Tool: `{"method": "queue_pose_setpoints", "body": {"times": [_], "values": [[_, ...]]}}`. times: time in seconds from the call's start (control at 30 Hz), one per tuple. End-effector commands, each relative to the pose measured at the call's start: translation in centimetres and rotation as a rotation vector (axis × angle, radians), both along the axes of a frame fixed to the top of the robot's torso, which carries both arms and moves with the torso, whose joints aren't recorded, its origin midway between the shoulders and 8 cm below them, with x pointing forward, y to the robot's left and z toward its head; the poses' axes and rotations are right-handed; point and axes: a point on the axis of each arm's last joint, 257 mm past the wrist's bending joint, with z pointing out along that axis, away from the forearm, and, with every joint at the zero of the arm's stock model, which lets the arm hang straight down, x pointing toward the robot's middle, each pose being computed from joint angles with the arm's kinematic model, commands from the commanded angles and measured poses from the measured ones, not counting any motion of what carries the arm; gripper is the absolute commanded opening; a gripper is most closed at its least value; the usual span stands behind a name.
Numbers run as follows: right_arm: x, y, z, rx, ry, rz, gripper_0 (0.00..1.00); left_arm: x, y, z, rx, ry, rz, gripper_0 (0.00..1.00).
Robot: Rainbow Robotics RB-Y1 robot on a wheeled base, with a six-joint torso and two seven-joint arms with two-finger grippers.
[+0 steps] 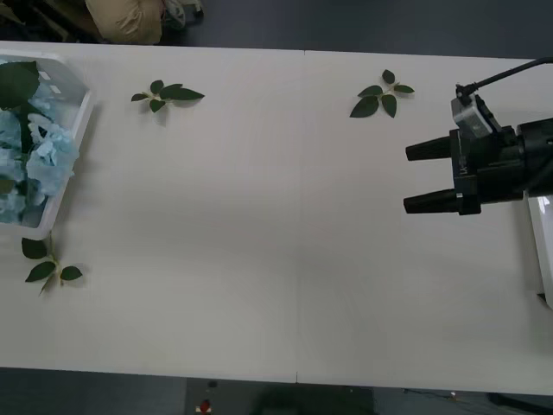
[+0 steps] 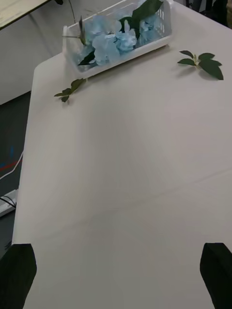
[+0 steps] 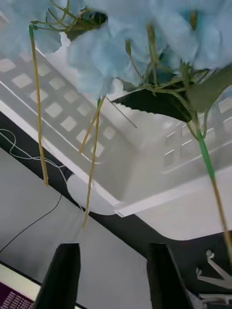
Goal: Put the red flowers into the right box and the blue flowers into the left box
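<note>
Holding blue flowers (image 1: 34, 156), your left box (image 1: 76, 130) sits far left; right gripper (image 1: 416, 177) spread empty beside right box (image 1: 543, 251). Left gripper (image 3: 113, 275), fingers parted, under blooms at the wrist.

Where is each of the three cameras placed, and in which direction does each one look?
Front view: above the arms, looking down at the table; the right gripper, open, shows at the right.
Right wrist view: on the right arm, looking across the table to the left box with the blue flowers; its black fingers show.
Left wrist view: on the left arm, close at the blue flowers and box wall; the left gripper is open.
Shared: all show the blue flowers in the left box.
</note>
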Motion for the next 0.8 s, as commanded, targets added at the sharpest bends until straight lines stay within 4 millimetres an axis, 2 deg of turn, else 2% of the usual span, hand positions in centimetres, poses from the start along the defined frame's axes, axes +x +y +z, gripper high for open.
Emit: {"method": "queue_pose_setpoints", "body": {"times": [0.03, 0.1, 0.13, 0.2, 0.23, 0.27, 0.3, 0.33, 0.37, 0.4, 0.47, 0.5, 0.53, 0.6, 0.63, 0.67, 0.7, 0.73, 0.8], "values": [[-0.6, 0.5, 0.1, -0.016, -0.045, 0.056, 1.0, 0.5, -1.6, 3.5, -0.093, -0.05, -0.071, 1.0], [-1.0, 0.6, -0.1, -0.024, -0.046, 0.075, 1.0, 0.0, -3.6, 4.2, -0.192, -0.052, -0.118, 1.0], [-1.4, 0.7, -0.4, -0.028, -0.043, 0.09, 1.0, -0.5, -5.8, 4.7, -0.29, -0.051, -0.177, 1.0], [-1.9, 0.6, -0.8, -0.044, -0.041, 0.113, 1.0, -1.3, -10.5, 5.6, -0.471, -0.048, -0.29, 1.0], [-2.2, 0.7, -1.1, -0.052, -0.037, 0.126, 1.0, -1.6, -13.7, 5.9, -0.577, -0.049, -0.366, 1.0], [-2.2, 0.8, -1.1, -0.053, -0.036, 0.13, 1.0, -1.7, -15.5, 6.2, -0.635, -0.051, -0.409, 1.0], [-2.5, 0.8, -1.4, -0.06, -0.028, 0.138, 1.0, -2.2, -19.3, 6.3, -0.753, -0.045, -0.502, 1.0], [-2.6, 0.9, -1.7, -0.065, -0.023, 0.142, 1.0, -2.3, -21.6, 6.2, -0.826, -0.041, -0.539, 1.0], [-2.7, 0.9, -2.0, -0.072, -0.018, 0.147, 1.0, -2.1, -25.5, 5.5, -0.938, -0.034, -0.59, 1.0], [-2.8, 1.1, -2.1, -0.072, -0.016, 0.151, 1.0, -2.0, -26.9, 5.2, -0.982, -0.029, -0.599, 1.0], [-3.1, 2.1, -2.5, -0.056, -0.008, 0.163, 1.0, -1.6, -32.7, 2.8, -1.15, -0.013, -0.635, 1.0], [-3.1, 2.6, -2.7, -0.051, -0.007, 0.167, 1.0, -1.2, -34.9, 1.6, -1.214, -0.026, -0.637, 1.0], [-3.1, 2.8, -2.9, -0.05, -0.007, 0.169, 1.0, -1.0, -36.1, 1.1, -1.243, -0.034, -0.642, 1.0], [-3.2, 3.9, -3.3, -0.036, -0.004, 0.175, 1.0, -0.4, -40.1, -1.4, -1.319, -0.073, -0.678, 1.0], [-3.2, 4.2, -3.3, -0.032, -0.005, 0.178, 1.0, -0.2, -41.1, -2.1, -1.339, -0.078, -0.671, 1.0], [-3.3, 4.6, -3.6, -0.03, -0.001, 0.179, 1.0, -0.1, -43.0, -3.2, -1.38, -0.087, -0.659, 1.0], [-3.3, 5.0, -3.9, -0.03, 0.0, 0.183, 1.0, -0.1, -44.8, -3.9, -1.426, -0.096, -0.651, 1.0], [-3.4, 5.2, -4.0, -0.03, 0.001, 0.187, 1.0, -0.2, -45.6, -4.2, -1.446, -0.095, -0.65, 1.0], [-3.7, 6.0, -4.2, -0.02, 0.007, 0.2, 1.0, -1.1, -49.5, -4.8, -1.544, -0.083, -0.658, 1.0]]}}
